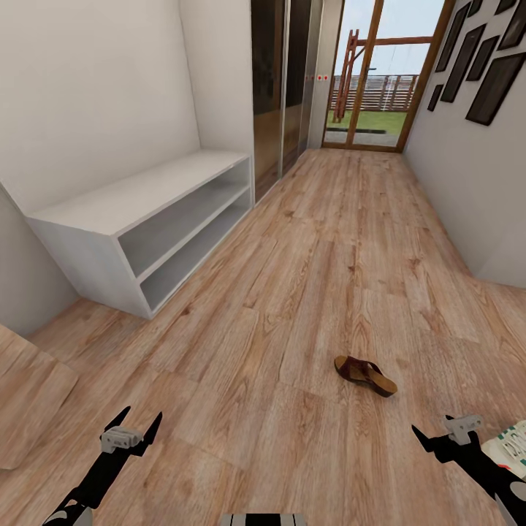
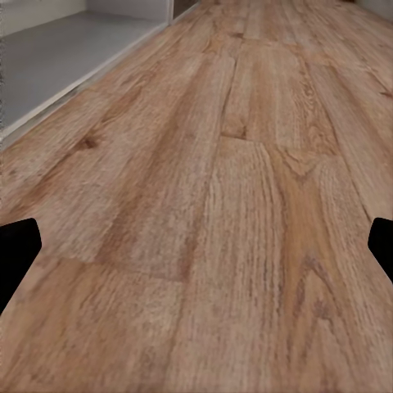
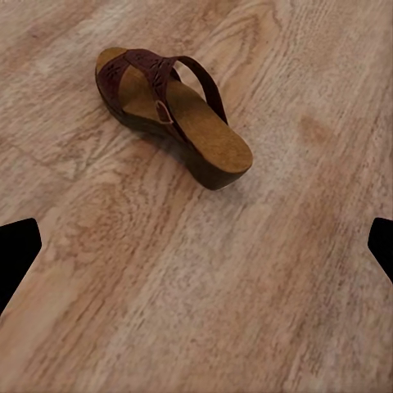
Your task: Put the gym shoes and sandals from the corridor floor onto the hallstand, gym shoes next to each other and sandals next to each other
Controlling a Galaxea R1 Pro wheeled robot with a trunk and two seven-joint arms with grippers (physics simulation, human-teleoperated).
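One sandal (image 1: 365, 375) lies alone on the corridor floor (image 1: 307, 277), at 1 o'clock from the robot, wide bare planks around it. Hallstand (image 1: 139, 219) hugs the wall at 10 o'clock; a gym shoe (image 1: 515, 446) meets the frame edge at 4 o'clock. Left gripper (image 1: 133, 429) and right gripper (image 1: 444, 431) hover spread wide, empty.

A gym shoe (image 1: 511, 447) is cut off at the head view's right edge — partly hidden behind the right arm.

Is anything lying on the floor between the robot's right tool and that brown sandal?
No. In the right wrist view, only bare wood floor lies between the open right tool and the sandal.
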